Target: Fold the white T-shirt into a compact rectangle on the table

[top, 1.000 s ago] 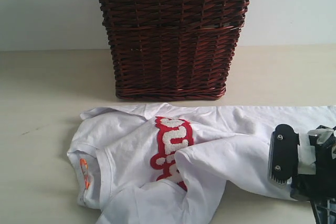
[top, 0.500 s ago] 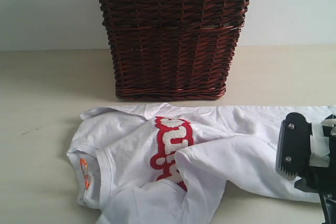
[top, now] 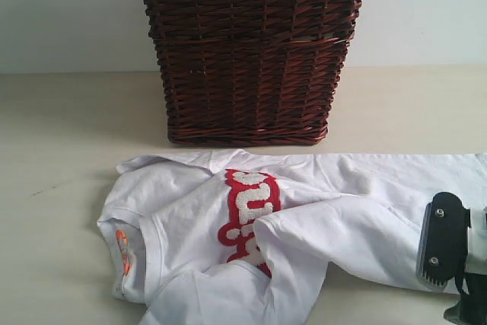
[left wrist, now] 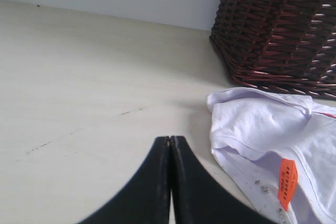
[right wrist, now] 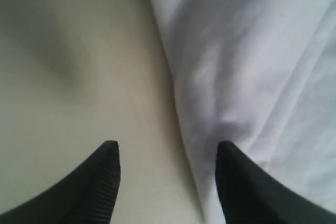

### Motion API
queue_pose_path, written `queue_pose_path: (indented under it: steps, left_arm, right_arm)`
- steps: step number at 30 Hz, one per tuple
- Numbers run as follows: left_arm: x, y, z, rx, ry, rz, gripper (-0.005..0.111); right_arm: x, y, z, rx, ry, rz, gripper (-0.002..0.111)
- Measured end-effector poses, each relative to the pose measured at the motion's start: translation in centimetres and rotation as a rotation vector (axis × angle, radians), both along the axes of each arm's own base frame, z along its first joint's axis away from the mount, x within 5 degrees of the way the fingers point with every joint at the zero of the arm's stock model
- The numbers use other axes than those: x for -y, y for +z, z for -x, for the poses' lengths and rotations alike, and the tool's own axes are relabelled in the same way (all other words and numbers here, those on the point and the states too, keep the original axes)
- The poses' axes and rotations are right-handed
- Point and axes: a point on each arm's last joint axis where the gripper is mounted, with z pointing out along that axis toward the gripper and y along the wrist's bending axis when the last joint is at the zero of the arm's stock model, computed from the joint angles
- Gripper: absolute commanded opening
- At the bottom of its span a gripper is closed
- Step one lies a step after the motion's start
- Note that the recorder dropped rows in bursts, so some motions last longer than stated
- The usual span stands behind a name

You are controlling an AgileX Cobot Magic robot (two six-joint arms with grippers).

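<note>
Looking across the table [top: 61, 150], you have the white T-shirt [top: 335, 211] lying sideways just in front of the wicker basket [top: 251, 51]. Its collar and orange tag [top: 122, 251] are on the left arm's side, and its body runs off toward the right edge of the exterior view. It is far from a rectangle: a loose flap of cloth is thrown across part of the red-outlined lettering [top: 247, 207], and the near edge is bunched. Your right gripper [right wrist: 167, 148] sits low at the shirt's near right edge with its jaws spread well apart and nothing between them. One fingertip is over bare table and the other over the cloth, so the edge runs through the gap (a stance that suits pinching that edge, I'd judge, since a single layer can be taken there without dragging the whole garment). Your left gripper [left wrist: 170, 140] has its fingers pressed together on nothing and is held up high, out of the exterior view and well away from the shirt. That is probably deliberate, keeping it clear of the cloth while the other side is worked. The fold itself looks barely begun, so expect to flatten that stray flap first.
</note>
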Motion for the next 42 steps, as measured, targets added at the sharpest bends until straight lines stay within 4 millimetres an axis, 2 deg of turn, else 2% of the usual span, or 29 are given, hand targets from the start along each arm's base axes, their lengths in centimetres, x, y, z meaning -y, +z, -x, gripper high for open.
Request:
queue_pose_path:
  steps: [6,9,14,15,19,23,28,32,37,42]
  left_arm:
    - [0.0,0.0,0.0,0.0,0.0,0.0,0.0]
    - [0.0,0.0,0.0,0.0,0.0,0.0,0.0]
    - [0.0,0.0,0.0,0.0,0.0,0.0,0.0]
    - [0.0,0.0,0.0,0.0,0.0,0.0,0.0]
    - [0.0,0.0,0.0,0.0,0.0,0.0,0.0]
    - [0.0,0.0,0.0,0.0,0.0,0.0,0.0]
    - [0.0,0.0,0.0,0.0,0.0,0.0,0.0]
    - [0.0,0.0,0.0,0.0,0.0,0.0,0.0]
    - [0.0,0.0,0.0,0.0,0.0,0.0,0.0]
    - [0.0,0.0,0.0,0.0,0.0,0.0,0.0]
  right_arm:
    - [1.4,-0.5,-1.5,0.078,-0.115,-0.005,0.053]
    - [1.7,-1.1,-1.7,0.059,-0.136,0.0,0.046]
    - [1.7,-2.0,-1.8,0.01,-0.138,0.011,0.005]
    - [1.7,-2.1,-1.8,0.004,-0.138,0.012,0.0]
    - [1.8,-2.1,-1.7,-0.004,-0.138,0.014,0.0]
    - [1.8,-1.1,-1.2,0.007,-0.139,0.013,0.0]
    - [2.1,1.3,0.1,0.05,-0.141,0.005,0.0]
    - [2.2,3.4,0.7,0.171,-0.154,-0.026,0.0]
    - [1.9,5.4,-0.4,0.425,-0.201,-0.118,0.0]
    - [1.6,5.0,-2.5,0.536,-0.201,-0.155,0.0]
